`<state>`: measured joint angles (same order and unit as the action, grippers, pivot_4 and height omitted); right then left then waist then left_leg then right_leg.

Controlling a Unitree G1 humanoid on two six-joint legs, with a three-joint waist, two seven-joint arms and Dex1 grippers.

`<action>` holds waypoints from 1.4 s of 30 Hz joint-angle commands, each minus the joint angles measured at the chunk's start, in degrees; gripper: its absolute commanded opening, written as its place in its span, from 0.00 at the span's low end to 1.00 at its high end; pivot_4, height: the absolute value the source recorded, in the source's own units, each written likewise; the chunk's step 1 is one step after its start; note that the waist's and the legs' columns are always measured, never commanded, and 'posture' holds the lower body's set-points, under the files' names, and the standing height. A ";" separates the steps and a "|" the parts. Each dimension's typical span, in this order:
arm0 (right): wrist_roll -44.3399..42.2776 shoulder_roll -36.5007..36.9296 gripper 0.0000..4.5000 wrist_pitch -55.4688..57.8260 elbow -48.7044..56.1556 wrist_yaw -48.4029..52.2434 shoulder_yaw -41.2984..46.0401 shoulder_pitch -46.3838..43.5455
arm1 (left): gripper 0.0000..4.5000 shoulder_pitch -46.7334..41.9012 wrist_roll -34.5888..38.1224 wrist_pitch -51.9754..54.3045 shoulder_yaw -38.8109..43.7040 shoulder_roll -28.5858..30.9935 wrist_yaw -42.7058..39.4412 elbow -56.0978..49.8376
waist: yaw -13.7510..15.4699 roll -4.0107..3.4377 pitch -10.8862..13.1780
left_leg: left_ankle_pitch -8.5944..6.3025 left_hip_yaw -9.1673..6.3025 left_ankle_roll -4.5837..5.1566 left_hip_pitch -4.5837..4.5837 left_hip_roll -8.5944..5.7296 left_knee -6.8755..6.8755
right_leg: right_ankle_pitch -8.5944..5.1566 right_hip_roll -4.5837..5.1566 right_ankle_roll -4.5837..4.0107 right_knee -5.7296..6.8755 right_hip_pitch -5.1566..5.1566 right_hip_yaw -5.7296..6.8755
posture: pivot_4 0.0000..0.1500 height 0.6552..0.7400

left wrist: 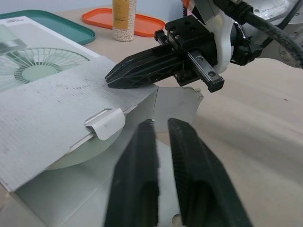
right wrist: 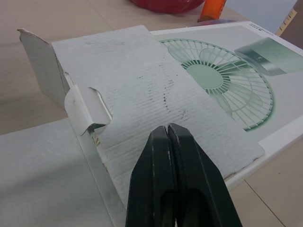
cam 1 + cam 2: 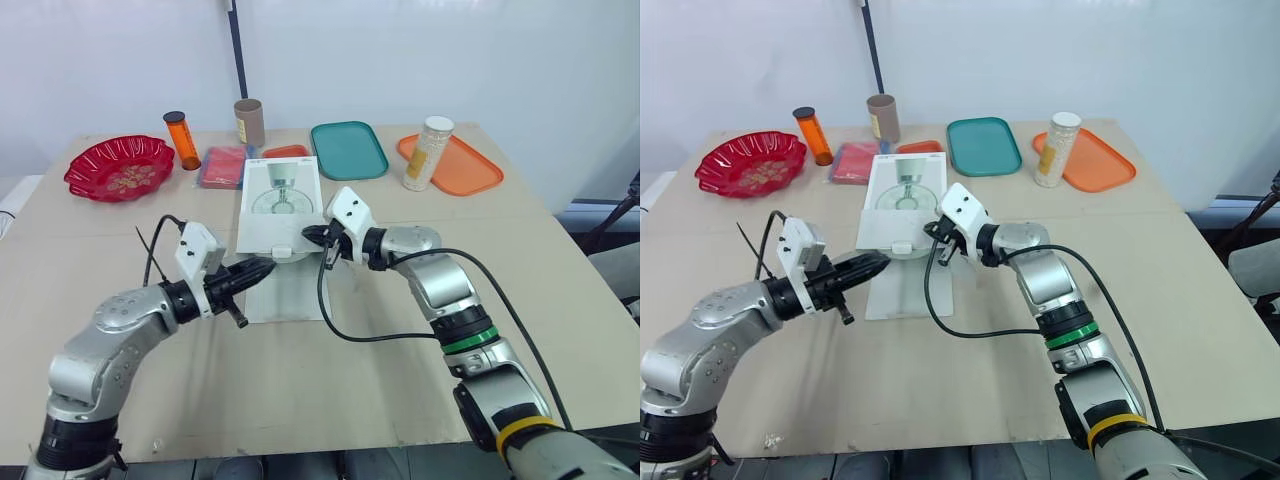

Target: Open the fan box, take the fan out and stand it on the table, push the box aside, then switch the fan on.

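At the near end of the white fan box (image 3: 282,190), the right gripper (image 3: 308,236) has its two fingers pressed together. Its tips are on or just above the raised cardboard flap (image 2: 156,90), near the flap's folded tab (image 2: 87,111). The left gripper (image 3: 263,268) faces it from the other side and holds nothing. Its fingers are slightly parted, with a thin gap between them, and point at the box's open end below the flap. A pale rounded shape (image 1: 80,156) shows under the flap, though I cannot tell whether it is the fan.

The box lies flat in the middle of the table (image 3: 560,300), with its fan picture facing up. A white panel (image 3: 285,295) lies flat on the table in front of it.

Along the far edge stand a red bowl (image 3: 118,168), an orange bottle (image 3: 182,140), a pink packet (image 3: 224,166), a cardboard tube (image 3: 248,122), a teal tray (image 3: 348,150) and an orange tray (image 3: 470,170) with a jar (image 3: 428,153) just in front of it.
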<state>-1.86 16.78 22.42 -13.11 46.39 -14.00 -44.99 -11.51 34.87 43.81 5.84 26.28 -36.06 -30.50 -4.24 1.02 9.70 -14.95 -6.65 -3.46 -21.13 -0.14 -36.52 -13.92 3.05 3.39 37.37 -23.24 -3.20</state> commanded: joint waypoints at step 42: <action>0.93 2.59 0.00 1.51 0.21 4.10 -3.23 -1.81 | 0.78 8.49 29.89 3.61 6.33 -22.26 23.20 10.81 | 0.37 0.06 -0.08 | 0.03 -0.01 -0.06 0.03 -0.01 -0.01 | 0.01 -0.02 -0.01 -0.16 0.11 0.00 | 1.00 1.00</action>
<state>-1.50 19.40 23.55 -12.72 49.86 -16.02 -46.92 -2.53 64.18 48.00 12.42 3.84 -12.61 -18.90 -3.87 1.08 9.63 -14.92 -6.66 -3.52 -21.10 -0.15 -36.53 -13.92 3.02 3.38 37.20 -23.13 -3.20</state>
